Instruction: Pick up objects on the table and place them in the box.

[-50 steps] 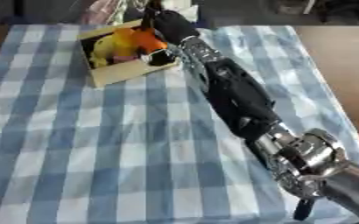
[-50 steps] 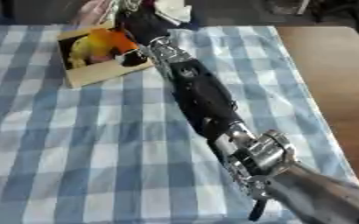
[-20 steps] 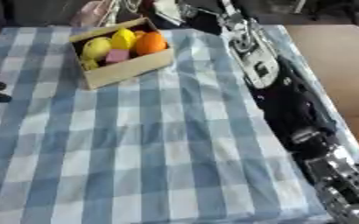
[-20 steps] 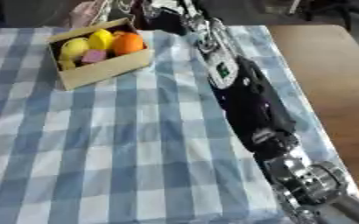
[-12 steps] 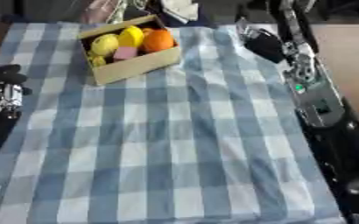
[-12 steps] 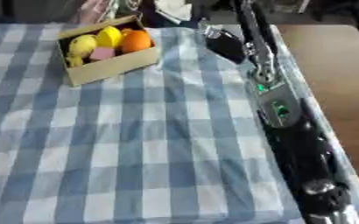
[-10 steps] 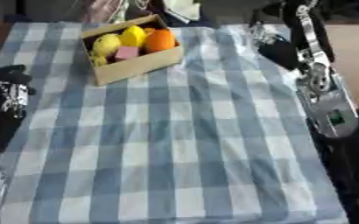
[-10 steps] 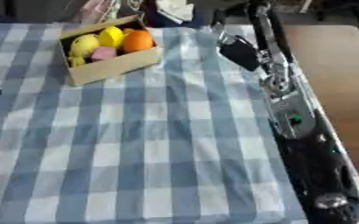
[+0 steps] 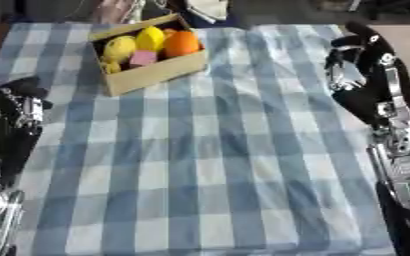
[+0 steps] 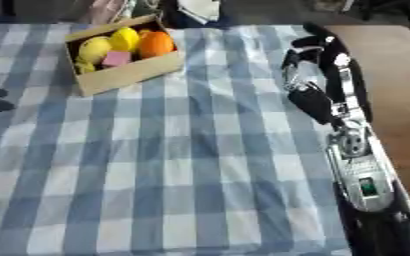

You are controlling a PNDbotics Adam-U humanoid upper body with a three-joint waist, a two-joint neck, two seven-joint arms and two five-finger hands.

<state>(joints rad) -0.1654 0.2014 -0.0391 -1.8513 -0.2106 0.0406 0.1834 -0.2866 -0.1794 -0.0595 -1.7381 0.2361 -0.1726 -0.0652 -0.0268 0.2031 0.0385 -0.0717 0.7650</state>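
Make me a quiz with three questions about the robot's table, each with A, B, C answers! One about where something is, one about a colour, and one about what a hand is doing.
1. Where is the box?
A. Far left part of the table
B. Near right corner
C. On the floor

2. What colour is the little block in the box?
A. Green
B. Pink
C. Black

3. What is the right hand doing?
A. Holding a lemon
B. Resting inside the box
C. Holding nothing, off to the right of the box

Answers:
1. A, the box sits on the checked cloth toward the far left.
2. B, a pink block lies between the yellow fruit and the orange fruit.
3. C, the hand is over the cloth's right side with nothing between its fingers.
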